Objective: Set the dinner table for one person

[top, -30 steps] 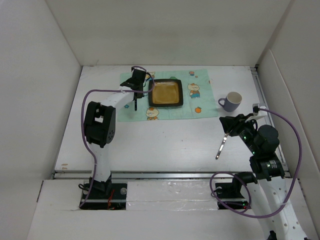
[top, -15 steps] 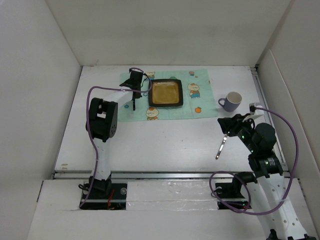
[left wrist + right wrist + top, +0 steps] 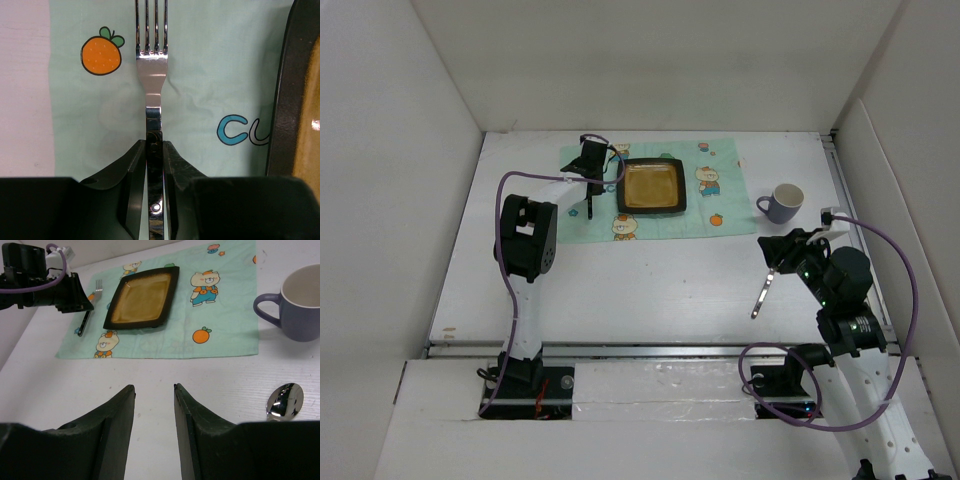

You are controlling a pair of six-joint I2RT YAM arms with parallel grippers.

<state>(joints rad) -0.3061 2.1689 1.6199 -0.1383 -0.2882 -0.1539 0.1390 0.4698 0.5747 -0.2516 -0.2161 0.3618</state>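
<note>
Since a second ago, little has shifted but my left arm: it has drawn in and straightened, and my left gripper has slackened a touch around the fork. Nothing else on the desk has budged.

Progress so far — the mint-green placemat lies toward 12 o'clock on the desk, with the square dark plate sitting on it. The fork lies flat on the mat at the plate's 9 o'clock, tines pointing away from me, beside a printed orange. My left gripper is nearly closed, its jaws flanking the fork's handle. I cannot tell whether they grip it or have just let go. I judge the fork to be as good as placed.

The mug stands on bare desk just off the mat's edge at 3 o'clock — probably fine where it is.

What remains, I think, is the spoon. It lies on the desk toward 4 o'clock, well apart from the plate, bowl end nearer the mug. My right gripper stands half open with nothing between its fingers, just beside the spoon's bowl. So the spoon has yet to be picked up and laid by the plate's 3 o'clock side.
</note>
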